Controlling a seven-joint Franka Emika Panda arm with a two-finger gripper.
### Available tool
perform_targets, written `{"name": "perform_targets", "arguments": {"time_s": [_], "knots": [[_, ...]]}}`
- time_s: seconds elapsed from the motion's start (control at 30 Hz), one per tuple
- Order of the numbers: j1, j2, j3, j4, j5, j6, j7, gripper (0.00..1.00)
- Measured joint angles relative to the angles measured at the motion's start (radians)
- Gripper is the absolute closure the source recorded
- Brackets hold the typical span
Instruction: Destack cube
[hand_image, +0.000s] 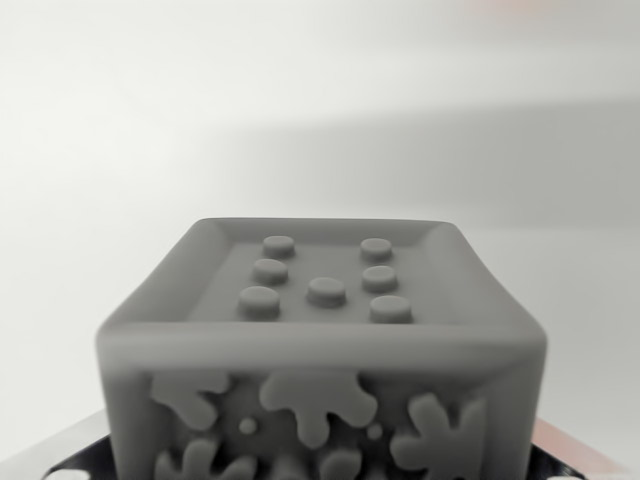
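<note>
Grey cube (320, 340) filling the lower centre of the frame, seen close and from slightly above. Top face recessed inside a raised rim, carrying seven round studs (326, 291): three down the left side, three down the right, one in the middle toward the near edge. Front face, running off the bottom of the frame, covered with raised leaf-like or splash-like shapes (318, 398) and a few small dots between them. Near edges of the cube soft and out of focus; far rim sharper.

Below and to either side of the cube, at the lower left and lower right corners, the gripper's two dark fingers, blurred and cropped. No container in view and nothing lying inside the cube's shallow top recess other than the studs.

Behind the cube, a plain white background (150, 120) with a broad grey shadow band (480, 160) across the upper right.

Gripper fingers in the frame; clenched or released cannot be told.
</note>
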Motion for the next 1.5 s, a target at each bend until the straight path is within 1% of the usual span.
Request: {"name": "perform_targets", "arguments": {"time_s": [0.33, 0.6, 0.67, 0.87, 1.5], "knots": [[0.011, -0.035, 0.000, -0.064, -0.004, 0.029, 0.014, 1.00], [0.017, -0.052, 0.000, -0.101, -0.006, 0.051, 0.021, 1.00], [0.017, -0.041, 0.000, -0.102, -0.006, 0.066, 0.021, 1.00], [0.017, 0.016, 0.001, -0.102, -0.004, 0.116, 0.020, 1.00], [0.014, 0.156, 0.011, -0.094, 0.021, 0.249, 0.003, 1.00]]}}
